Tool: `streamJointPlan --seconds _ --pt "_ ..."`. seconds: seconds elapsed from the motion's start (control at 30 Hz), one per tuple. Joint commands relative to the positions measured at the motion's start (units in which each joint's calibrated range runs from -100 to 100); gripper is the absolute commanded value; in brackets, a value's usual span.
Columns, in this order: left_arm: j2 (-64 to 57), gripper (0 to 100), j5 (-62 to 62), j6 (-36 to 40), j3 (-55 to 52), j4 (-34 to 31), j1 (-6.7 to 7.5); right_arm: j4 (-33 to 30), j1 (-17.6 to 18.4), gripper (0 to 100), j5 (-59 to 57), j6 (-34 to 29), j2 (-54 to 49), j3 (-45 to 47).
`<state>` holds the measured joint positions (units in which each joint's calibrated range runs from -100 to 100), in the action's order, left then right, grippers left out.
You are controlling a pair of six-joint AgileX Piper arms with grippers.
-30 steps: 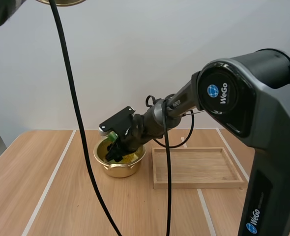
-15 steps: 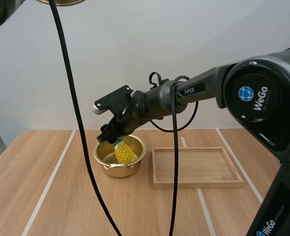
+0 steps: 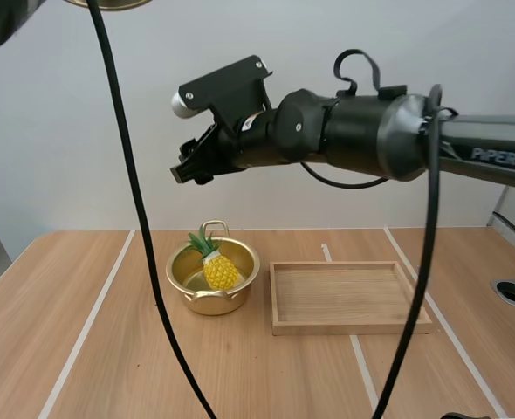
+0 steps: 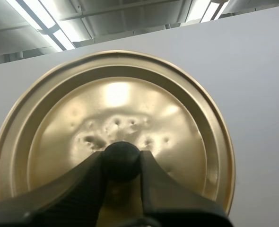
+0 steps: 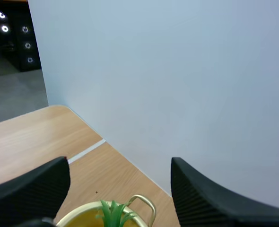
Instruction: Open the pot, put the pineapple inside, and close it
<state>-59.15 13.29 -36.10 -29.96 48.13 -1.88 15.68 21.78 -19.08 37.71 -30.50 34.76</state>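
Two of the three steps look done to me. The pot (image 3: 207,301) sits open on the table (image 3: 100,349), just left of the tray (image 3: 349,329). The pineapple (image 3: 220,271) is inside it, leaning a bit, with its green leaves poking up toward the back rim near the handle. The right gripper (image 5: 119,163) is empty with its fingers spread wide. In the high view it hangs well above the pot, nowhere near the fruit. The lid (image 4: 116,109) is off and up in the air. The left gripper (image 4: 122,161) pinches its black knob (image 4: 122,156) between the tips, and the lid looks tilted rather than level. In the high view a sliver of its rim sits high up and off to the left, well apart from the pot. What's left, I'd say, is just the closing: bring the lid over, level it out and set it on the rim. I'd watch those leaves, since they reach about rim height and could keep the lid from seating flat. The right arm is also over the pot, so it probably needs to clear out first.
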Motion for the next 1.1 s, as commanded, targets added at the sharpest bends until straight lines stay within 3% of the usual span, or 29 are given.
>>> streamJointPlan --seconds 0.0,0.13,0.3,0.4,0.5,0.63,0.9,1.07 --pt "-0.44 0 -1.72 0.25 0.52 0.40 0.11 -1.47 -0.28 85 -2.75 0.43 -4.59 -0.02" --pt "-0.44 0 -1.72 0.25 0.52 0.40 0.11 -1.93 -1.91 79 -5.04 0.32 -10.52 -0.02" --pt "-0.44 0 -1.72 0.25 0.52 0.40 0.11 -1.93 -7.41 79 -5.41 -1.31 -16.65 -0.02" --pt "-0.44 0 -1.72 0.25 0.52 0.40 0.11 -1.93 -10.75 74 -5.41 -2.69 -19.16 -0.02" --pt "-0.44 0 -1.72 0.25 0.52 0.40 0.11 -1.93 -13.41 53 -5.49 -3.87 -21.71 -0.02" --pt "-0.44 0 -1.72 0.25 0.52 0.40 0.11 -1.93 -15.22 0 -5.71 -5.09 -24.35 -0.02" --pt "-0.44 0 -1.72 0.25 0.52 0.40 0.11 -1.93 -19.12 0 -6.12 -6.55 -29.06 -0.02" --pt "-0.44 0 -1.72 0.25 0.52 0.40 0.11 -1.93 -22.34 0 -9.88 -12.56 -30.49 0.29"
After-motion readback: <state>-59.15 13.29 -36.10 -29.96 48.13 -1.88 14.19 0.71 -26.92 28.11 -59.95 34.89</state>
